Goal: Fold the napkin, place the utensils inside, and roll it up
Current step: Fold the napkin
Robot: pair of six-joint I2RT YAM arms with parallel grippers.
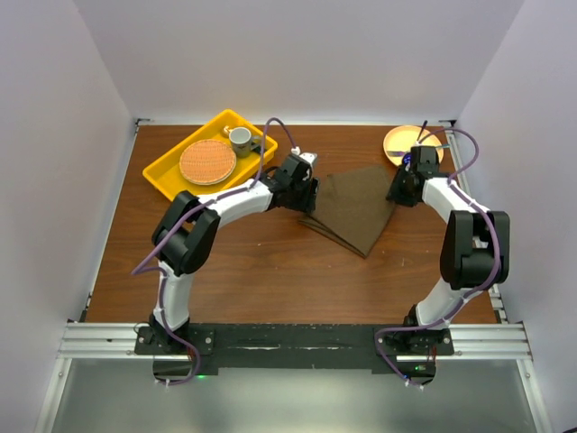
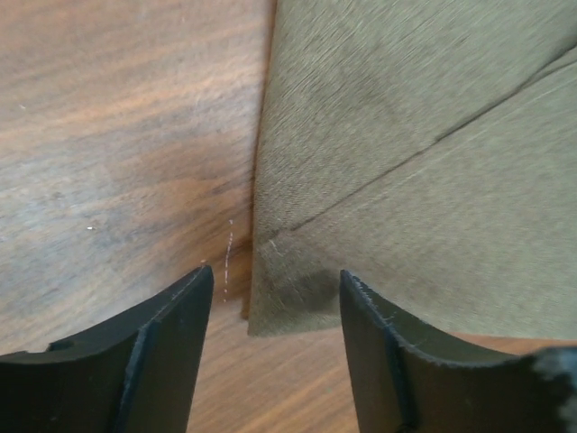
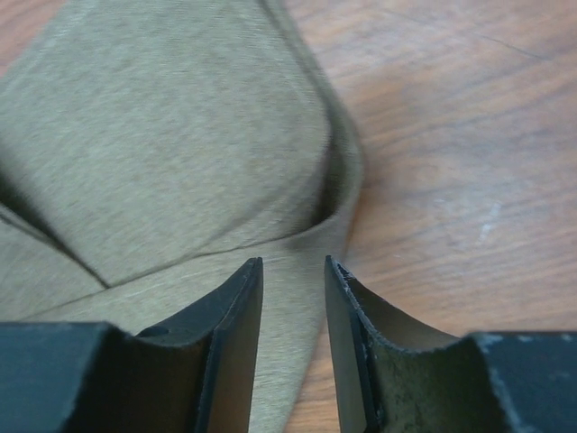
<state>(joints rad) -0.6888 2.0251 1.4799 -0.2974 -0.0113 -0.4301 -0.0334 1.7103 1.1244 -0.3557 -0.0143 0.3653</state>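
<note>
My left jaws, matte black and curved, stand spread at the bottom of the left wrist view, with a corner of the napkin [image 2: 406,180] lying flat between them. My right jaws leave a narrow gap over a curled fold of that cloth, pinching nothing. The napkin is fine-woven, olive-brown and layered, and sits centre-right on the wood-grain bench [image 1: 270,262]. A yellow tray [image 1: 162,171] is at upper left.
</note>
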